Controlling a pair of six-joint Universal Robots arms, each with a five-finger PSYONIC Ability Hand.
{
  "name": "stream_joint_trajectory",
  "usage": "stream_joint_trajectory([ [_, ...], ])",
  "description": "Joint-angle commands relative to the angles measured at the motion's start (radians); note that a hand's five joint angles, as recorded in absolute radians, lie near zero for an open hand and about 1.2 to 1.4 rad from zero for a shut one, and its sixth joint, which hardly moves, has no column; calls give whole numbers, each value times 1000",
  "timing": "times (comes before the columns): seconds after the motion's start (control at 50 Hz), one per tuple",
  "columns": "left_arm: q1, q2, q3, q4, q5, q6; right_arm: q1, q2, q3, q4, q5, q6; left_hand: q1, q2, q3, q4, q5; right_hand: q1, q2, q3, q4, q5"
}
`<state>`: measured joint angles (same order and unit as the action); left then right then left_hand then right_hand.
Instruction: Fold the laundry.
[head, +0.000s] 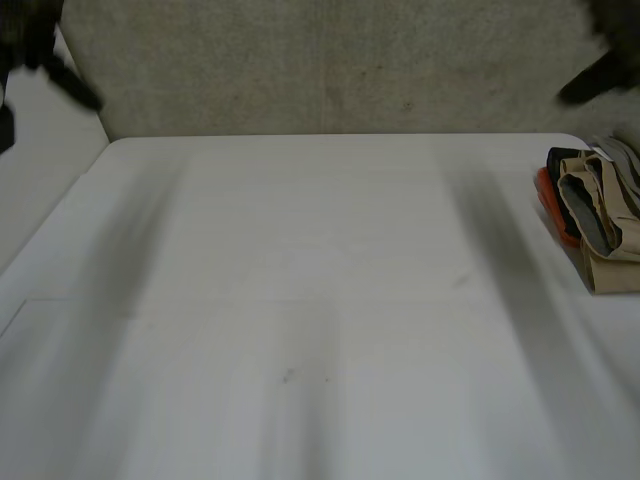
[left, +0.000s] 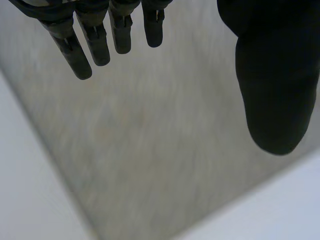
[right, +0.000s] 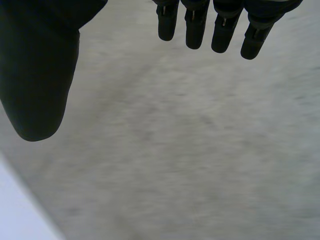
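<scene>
The white counter (head: 320, 300) takes up most of the room in front of the robot, its broad middle bare. Beyond its far edge runs a grey carpeted floor (head: 330, 70).

The laundry sits as a small stack of folded clothes (head: 598, 215) at the counter's right edge, towards the far side. It is mostly tan and beige layers, with some black and grey between them and an orange-red piece showing along the side that faces the middle of the counter. Nothing is touching it.

Both arms are held up and out at the far corners, well apart from each other. The left hand (left: 275, 75) hangs over the carpet by the counter's edge, its fingers (left: 97, 45) straight and spread away from the thumb, holding nothing. The right hand (right: 37, 75) is the same: fingers (right: 195, 30) straight, thumb wide apart from them, empty, with carpet beneath it. It is near the stack but clear of it.
</scene>
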<state>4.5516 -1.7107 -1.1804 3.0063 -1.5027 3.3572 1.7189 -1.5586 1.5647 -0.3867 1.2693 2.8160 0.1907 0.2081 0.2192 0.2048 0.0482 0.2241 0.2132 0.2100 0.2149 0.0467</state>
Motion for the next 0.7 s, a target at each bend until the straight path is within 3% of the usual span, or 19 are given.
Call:
stream_joint_trajectory([
  [0.02, 113, -72, -163, -32, -47, 244, 90, 61, 139, 9, 9, -99, -16, -34, -45, -30, -48, -50, -39, -36, -40, -47],
  [0.1, 239, -121, -289, 28, -60, 332, 123, 124, 170, 11, 9, -138, -16, -34, -45, -30, -48, -50, -39, -36, -40, -47],
  [0.34, 342, -274, -409, 181, -56, 471, 128, 267, 189, 5, 7, -151, -16, -34, -45, -30, -48, -50, -39, -36, -40, -47],
  [0.48, 325, -368, -312, 233, -56, 475, 125, 287, 192, -24, 7, -148, -16, -34, -45, -30, -48, -50, -39, -36, -40, -47],
  [0.7, 188, -534, 1, 292, -73, 418, 125, 285, 196, -77, 79, -148, -16, -34, -45, -30, -48, -50, -39, -36, -40, -47],
])
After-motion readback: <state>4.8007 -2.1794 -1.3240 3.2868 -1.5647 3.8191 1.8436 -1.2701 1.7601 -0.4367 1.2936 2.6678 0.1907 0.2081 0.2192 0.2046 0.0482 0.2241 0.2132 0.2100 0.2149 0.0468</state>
